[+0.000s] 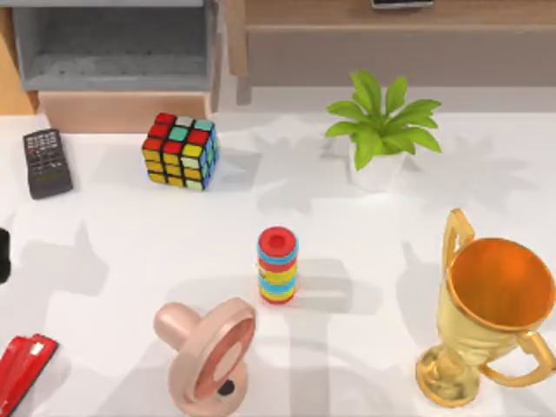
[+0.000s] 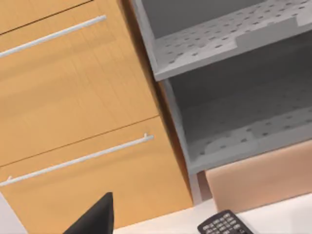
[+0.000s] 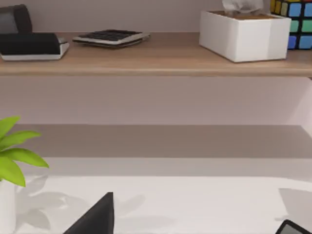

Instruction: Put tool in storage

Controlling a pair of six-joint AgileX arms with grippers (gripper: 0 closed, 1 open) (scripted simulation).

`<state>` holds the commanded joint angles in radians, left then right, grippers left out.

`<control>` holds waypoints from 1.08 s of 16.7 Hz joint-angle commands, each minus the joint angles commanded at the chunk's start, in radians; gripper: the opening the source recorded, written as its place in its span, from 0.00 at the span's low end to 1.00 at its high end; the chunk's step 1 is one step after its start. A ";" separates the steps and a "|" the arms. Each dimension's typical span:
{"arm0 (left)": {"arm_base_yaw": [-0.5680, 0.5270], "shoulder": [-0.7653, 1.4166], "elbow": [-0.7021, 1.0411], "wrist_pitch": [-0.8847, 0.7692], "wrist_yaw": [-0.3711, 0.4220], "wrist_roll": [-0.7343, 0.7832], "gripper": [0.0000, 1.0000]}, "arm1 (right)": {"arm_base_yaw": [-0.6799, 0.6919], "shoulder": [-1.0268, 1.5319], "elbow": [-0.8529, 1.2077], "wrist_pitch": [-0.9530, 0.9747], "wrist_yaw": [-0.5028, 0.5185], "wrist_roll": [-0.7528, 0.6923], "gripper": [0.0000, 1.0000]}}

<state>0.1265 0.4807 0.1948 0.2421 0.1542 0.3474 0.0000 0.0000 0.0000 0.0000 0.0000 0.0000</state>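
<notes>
Stapler: red stapler (image 1: 23,369) lay flat on the white table (image 1: 373,261), at the top view's bottom-left corner, partly cut off by the frame edge. Nothing touched it.
Storage: open-fronted shelf compartment stood at the top view's upper left, grey inside bare, tan front panel toward the table. Left wrist view showed the same compartment (image 2: 243,131) under a grey perforated shelf, beside an orange cabinet (image 2: 73,107) with bar handles.
Left arm: its wrist camera looked at the compartment and cabinet, so it sat near the table's left rear. Cannot tell whether its jaws were open or closed.
Right arm: its wrist camera faced the long wooden shelf (image 3: 156,56) at the back. Jaw state likewise cannot tell.
Clutter: black remote (image 1: 46,162) lay between stapler and compartment, near the left edge. Rubik's cube (image 1: 181,149), ring stack (image 1: 277,265), pink bell-like object (image 1: 208,352), plant (image 1: 382,130) and gold trophy (image 1: 491,317) sat further right.
Handling: likely light, rigid, smooth plastic and metal, so somewhat slippery. The hinged top may flex if squeezed top to bottom.
Grip: best across the narrow width, mid-length, pinching both side faces.
Progress: nothing picked yet.
Risk: clipping the remote on the carry.
</notes>
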 joint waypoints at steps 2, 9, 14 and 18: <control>0.045 0.169 0.078 0.090 0.043 0.126 1.00 | 0.000 0.000 0.000 0.000 0.000 0.000 1.00; 0.192 0.841 0.408 0.449 0.182 0.614 1.00 | 0.000 0.000 0.000 0.000 0.000 0.000 1.00; 0.260 1.314 0.648 0.691 0.254 0.932 1.00 | 0.000 0.000 0.000 0.000 0.000 0.000 1.00; 0.284 1.611 0.803 0.839 0.291 1.120 1.00 | 0.000 0.000 0.000 0.000 0.000 0.000 1.00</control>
<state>0.4110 2.0917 0.9976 1.0807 0.4450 1.4671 0.0000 0.0000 0.0000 0.0000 0.0000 0.0000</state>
